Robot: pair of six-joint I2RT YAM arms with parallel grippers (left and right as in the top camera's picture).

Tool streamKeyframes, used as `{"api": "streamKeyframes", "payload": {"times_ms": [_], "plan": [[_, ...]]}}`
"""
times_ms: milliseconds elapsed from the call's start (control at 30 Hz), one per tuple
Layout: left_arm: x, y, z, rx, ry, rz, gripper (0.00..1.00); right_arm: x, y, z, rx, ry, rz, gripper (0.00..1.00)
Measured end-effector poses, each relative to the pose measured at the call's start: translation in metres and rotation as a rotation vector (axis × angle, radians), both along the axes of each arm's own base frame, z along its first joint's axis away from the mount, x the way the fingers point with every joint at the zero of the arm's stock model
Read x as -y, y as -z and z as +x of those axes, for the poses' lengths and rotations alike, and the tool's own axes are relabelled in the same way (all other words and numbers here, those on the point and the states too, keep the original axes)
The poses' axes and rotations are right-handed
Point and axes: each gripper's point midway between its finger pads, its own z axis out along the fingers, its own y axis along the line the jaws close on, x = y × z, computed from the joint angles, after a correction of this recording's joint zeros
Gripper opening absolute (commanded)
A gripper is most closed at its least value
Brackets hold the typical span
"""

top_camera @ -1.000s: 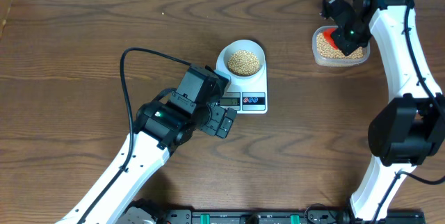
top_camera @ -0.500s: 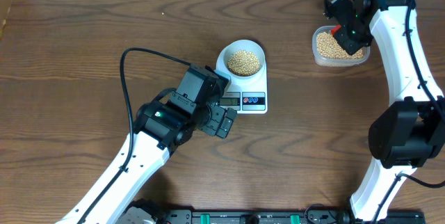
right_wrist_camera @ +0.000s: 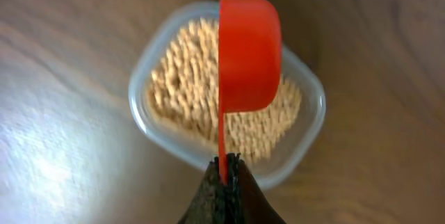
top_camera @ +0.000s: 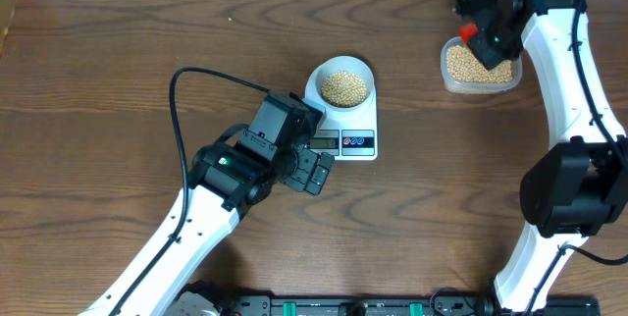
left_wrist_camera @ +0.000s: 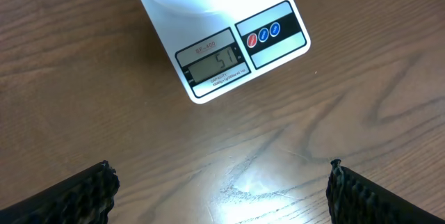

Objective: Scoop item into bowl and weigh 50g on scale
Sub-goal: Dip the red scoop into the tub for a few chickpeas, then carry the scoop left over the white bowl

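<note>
The white bowl (top_camera: 343, 69) holds tan beans (top_camera: 344, 86) and stands on the white scale (top_camera: 363, 120). In the left wrist view the scale (left_wrist_camera: 167, 22) shows a display (left_wrist_camera: 213, 67) reading 51. My left gripper (left_wrist_camera: 221, 190) is open and empty over bare wood just in front of the scale. My right gripper (right_wrist_camera: 226, 168) is shut on the handle of a red scoop (right_wrist_camera: 249, 53), held turned on its side above the clear tub of beans (right_wrist_camera: 188, 92) at the back right (top_camera: 481, 66).
The red scoop (top_camera: 469, 33) shows above the tub's left rim in the overhead view. A black cable (top_camera: 196, 76) loops from the left arm over the table. The table's back edge lies close behind the tub.
My right gripper has lifted the red scoop up and away from the beans in the tub, towards its back left rim. The left arm, bowl and scale have not moved.
</note>
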Motion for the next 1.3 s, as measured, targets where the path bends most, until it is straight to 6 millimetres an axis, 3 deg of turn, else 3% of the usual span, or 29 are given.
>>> {"api": "streamKeyframes", "payload": {"times_ms": [100, 267, 433, 700, 1000, 1300], "plan": [[0.0, 0.0, 0.0, 0.0, 0.0, 0.0, 0.98, -0.02, -0.008, 0.015, 0.067, -0.043, 0.105, 0.01], [0.0, 0.0, 0.0, 0.0, 0.0, 0.0, 0.98, -0.074, -0.037, 0.026, 0.165, -0.188, 0.397, 0.01], [0.0, 0.0, 0.0, 0.0, 0.0, 0.0, 0.98, -0.119, -0.059, 0.013, 0.165, -0.314, 0.597, 0.01], [0.0, 0.0, 0.0, 0.0, 0.0, 0.0, 0.98, -0.17, -0.058, -0.02, 0.08, -0.473, 0.661, 0.01], [0.0, 0.0, 0.0, 0.0, 0.0, 0.0, 0.98, -0.194, -0.034, -0.046, 0.02, -0.617, 0.578, 0.01], [0.0, 0.0, 0.0, 0.0, 0.0, 0.0, 0.98, -0.191, 0.005, -0.06, -0.041, -0.681, 0.453, 0.01]]}}
